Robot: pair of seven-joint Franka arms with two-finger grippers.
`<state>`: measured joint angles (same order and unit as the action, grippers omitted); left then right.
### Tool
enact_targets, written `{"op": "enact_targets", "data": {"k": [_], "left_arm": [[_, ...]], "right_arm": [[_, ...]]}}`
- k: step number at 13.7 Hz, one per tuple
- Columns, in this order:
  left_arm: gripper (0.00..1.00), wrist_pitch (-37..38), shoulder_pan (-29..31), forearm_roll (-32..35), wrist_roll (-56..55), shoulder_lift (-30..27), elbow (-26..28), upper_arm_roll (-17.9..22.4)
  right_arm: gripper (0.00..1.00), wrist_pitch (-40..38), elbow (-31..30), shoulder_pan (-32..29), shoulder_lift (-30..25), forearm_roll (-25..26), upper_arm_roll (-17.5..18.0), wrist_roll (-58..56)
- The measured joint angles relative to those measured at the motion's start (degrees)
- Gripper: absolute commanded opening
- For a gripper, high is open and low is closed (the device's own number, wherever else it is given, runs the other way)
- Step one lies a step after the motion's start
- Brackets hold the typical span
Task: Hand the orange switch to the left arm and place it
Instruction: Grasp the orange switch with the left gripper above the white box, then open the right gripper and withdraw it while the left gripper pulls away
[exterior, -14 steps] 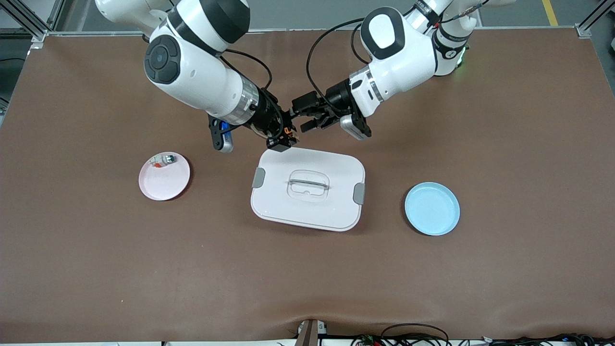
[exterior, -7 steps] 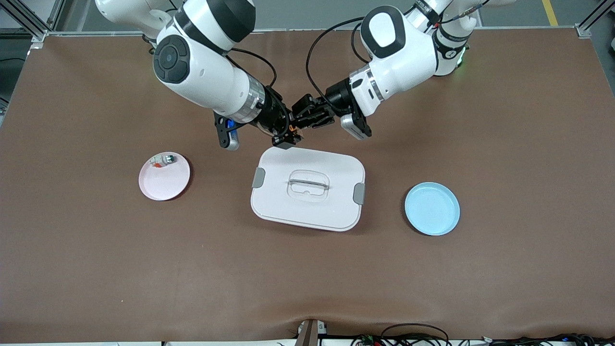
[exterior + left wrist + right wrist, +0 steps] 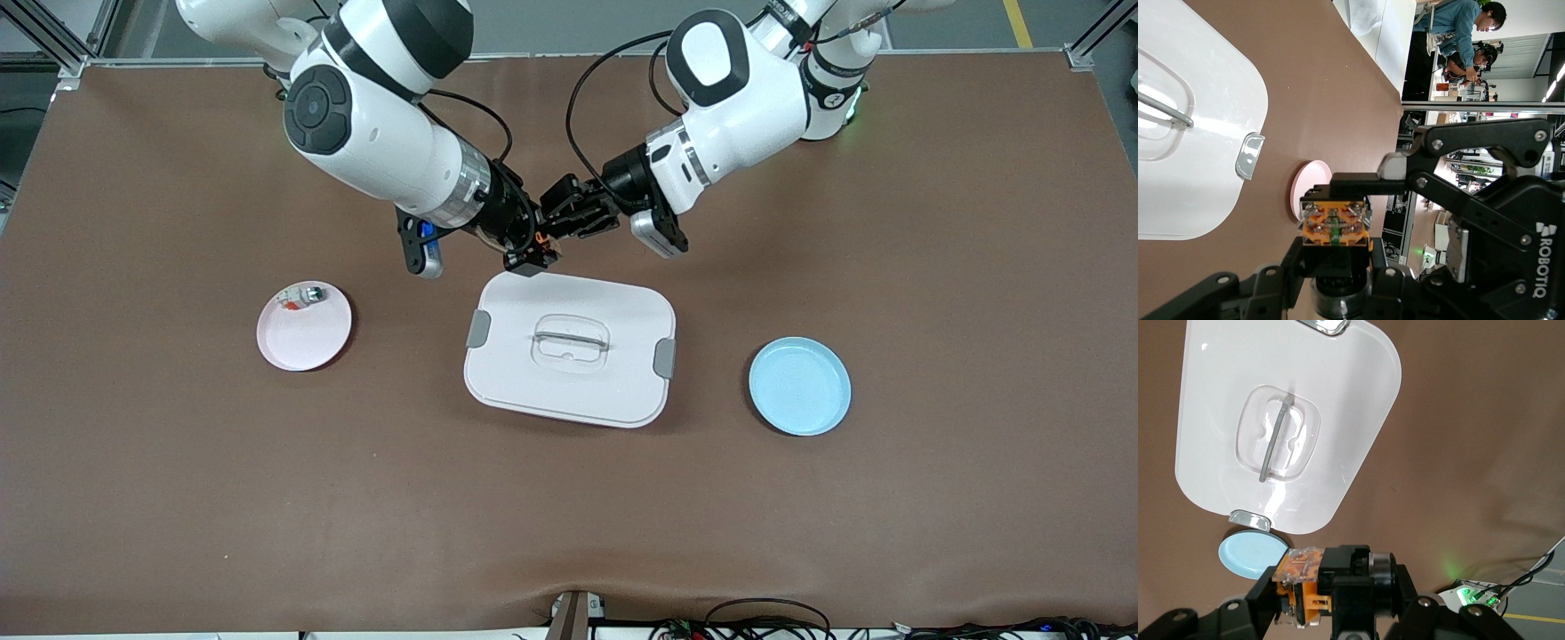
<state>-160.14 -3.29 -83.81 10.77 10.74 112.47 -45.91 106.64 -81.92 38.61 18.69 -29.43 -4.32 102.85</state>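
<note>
The right gripper is clamped on the orange switch, holding it in the air over the table just above the box's edge farthest from the front camera. The left gripper meets it there, its fingers closed in on the same switch; whether they actually press on it cannot be told. In the right wrist view the switch sits between that gripper's black fingers.

The box lies directly under and nearer the front camera than the two grippers, lid on, grey latches at both ends. A pink plate holding a small part lies toward the right arm's end; a blue plate lies toward the left arm's end.

The table is covered in brown matting. Cables trail along its near edge. People stand in the room.
</note>
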Motion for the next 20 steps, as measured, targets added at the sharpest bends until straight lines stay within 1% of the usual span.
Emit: {"op": "enact_targets", "data": {"k": [6, 8, 12, 14, 17, 20], "left_arm": [[0.02, -2.31, -0.03, 0.01, 1.24, -0.51, 1.04, -0.03], [0.02, -2.76, 0.01, 0.01, 1.33, -2.13, 2.27, -0.03], [0.01, -3.06, 0.33, 0.01, 1.37, -9.54, 8.99, -0.03], [0.01, -3.08, 0.67, 0.01, 1.31, -12.21, 11.71, -0.02], [0.00, -3.08, 2.09, 0.59, 1.31, -12.60, 12.58, 0.04], [0.00, -3.05, 4.72, 5.95, 1.23, -10.76, 12.56, 0.11]], "right_arm": [[1.00, -0.18, 0.60, -0.14, -0.10, -0.10, -0.14, -0.24], [1.00, -2.38, 1.42, -1.32, -0.16, -0.10, -0.47, -2.88], [1.00, -12.20, 3.63, -7.44, -0.27, -0.11, -0.74, -12.19], [1.00, -17.52, 4.99, -10.77, -0.35, -0.11, -0.84, -16.97], [1.00, -25.42, 6.70, -15.84, -0.42, -0.09, -0.96, -26.32], [1.00, -33.18, 9.10, -21.90, -0.46, -0.06, -1.12, -38.49]]}}
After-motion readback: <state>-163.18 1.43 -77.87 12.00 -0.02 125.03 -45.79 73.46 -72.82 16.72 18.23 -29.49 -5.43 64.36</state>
